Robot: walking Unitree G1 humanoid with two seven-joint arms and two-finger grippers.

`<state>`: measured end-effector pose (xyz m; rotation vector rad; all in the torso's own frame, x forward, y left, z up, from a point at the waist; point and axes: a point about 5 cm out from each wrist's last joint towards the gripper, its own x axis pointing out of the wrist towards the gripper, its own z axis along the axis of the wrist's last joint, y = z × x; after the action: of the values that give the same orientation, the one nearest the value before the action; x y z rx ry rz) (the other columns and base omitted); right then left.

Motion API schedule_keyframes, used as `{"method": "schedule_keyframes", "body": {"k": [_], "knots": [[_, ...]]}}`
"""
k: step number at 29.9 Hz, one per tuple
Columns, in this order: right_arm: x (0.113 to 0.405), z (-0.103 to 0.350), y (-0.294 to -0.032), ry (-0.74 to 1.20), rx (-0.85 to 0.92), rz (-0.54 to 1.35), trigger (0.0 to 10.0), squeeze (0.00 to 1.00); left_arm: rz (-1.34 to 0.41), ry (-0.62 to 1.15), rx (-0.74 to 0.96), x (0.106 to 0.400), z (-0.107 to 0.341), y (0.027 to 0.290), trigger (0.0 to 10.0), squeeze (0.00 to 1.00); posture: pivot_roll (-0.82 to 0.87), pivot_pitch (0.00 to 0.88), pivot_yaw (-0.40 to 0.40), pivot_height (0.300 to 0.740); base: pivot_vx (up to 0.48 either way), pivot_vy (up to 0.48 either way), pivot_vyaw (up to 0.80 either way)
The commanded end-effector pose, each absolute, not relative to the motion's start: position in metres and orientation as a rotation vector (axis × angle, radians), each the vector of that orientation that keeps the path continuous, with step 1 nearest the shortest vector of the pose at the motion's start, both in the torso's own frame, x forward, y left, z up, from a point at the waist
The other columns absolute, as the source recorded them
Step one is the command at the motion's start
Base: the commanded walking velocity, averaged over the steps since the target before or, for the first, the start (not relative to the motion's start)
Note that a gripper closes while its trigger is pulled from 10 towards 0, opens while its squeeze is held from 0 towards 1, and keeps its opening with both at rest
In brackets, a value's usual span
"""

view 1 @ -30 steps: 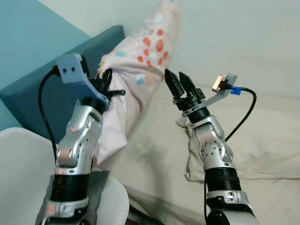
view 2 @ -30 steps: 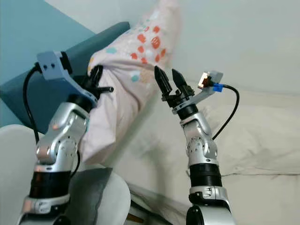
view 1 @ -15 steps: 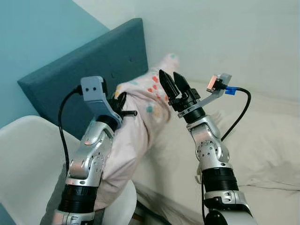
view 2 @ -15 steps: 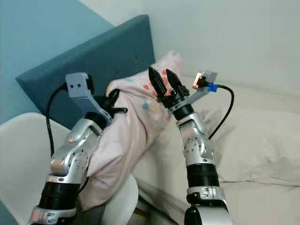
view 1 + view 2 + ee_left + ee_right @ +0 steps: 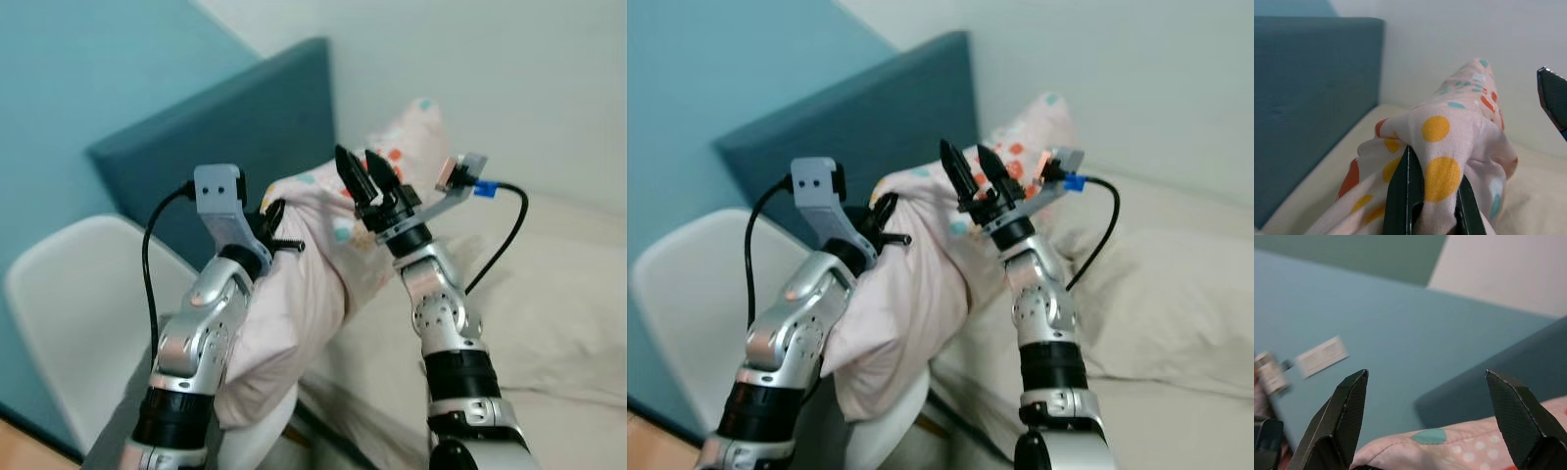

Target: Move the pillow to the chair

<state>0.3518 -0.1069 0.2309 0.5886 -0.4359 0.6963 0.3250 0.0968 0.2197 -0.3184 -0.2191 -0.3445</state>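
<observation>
Where left gripper [image 5: 1432, 196] pinches, pillow [image 5: 294, 304] bunched

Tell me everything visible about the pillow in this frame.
The pillow is soft pale pink cloth printed with orange, yellow and teal dots. It hangs long and crumpled, its top bunched between the fingers of the left hand, which is shut on it. Its lower end sags over the white chair; its far end points toward the wall. The right hand is open beside it.

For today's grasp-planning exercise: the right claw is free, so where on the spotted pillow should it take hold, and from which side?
Probably the raised end of the pillow, approached from above. The left claw pinches a bunched fold further down, so that end is unsupported. The right claw, open, hovers just above the cloth.
</observation>
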Motion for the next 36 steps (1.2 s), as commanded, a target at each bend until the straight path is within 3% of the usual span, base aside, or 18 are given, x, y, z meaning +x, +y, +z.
{"method": "schedule_keyframes", "body": {"k": [1, 36], "knots": [[0.3518, 0.2297, -0.1002, -0.422, 0.587, 0.720, 10.0, 0.00, -0.317, -0.341, -0.321, 0.3221, 0.2389, 0.1085, 10.0, 0.00, 0.00, 0.000, 0.065, 0.740, 0.000, 0.000, 0.79], [0.3514, 0.2276, -0.0988, -0.414, 0.583, 0.725, 10.0, 0.00, -0.298, -0.349, -0.289, 0.3237, 0.2401, 0.1149, 10.0, 0.00, 0.01, 0.000, 0.061, 0.740, 0.000, 0.000, 0.79]]}}
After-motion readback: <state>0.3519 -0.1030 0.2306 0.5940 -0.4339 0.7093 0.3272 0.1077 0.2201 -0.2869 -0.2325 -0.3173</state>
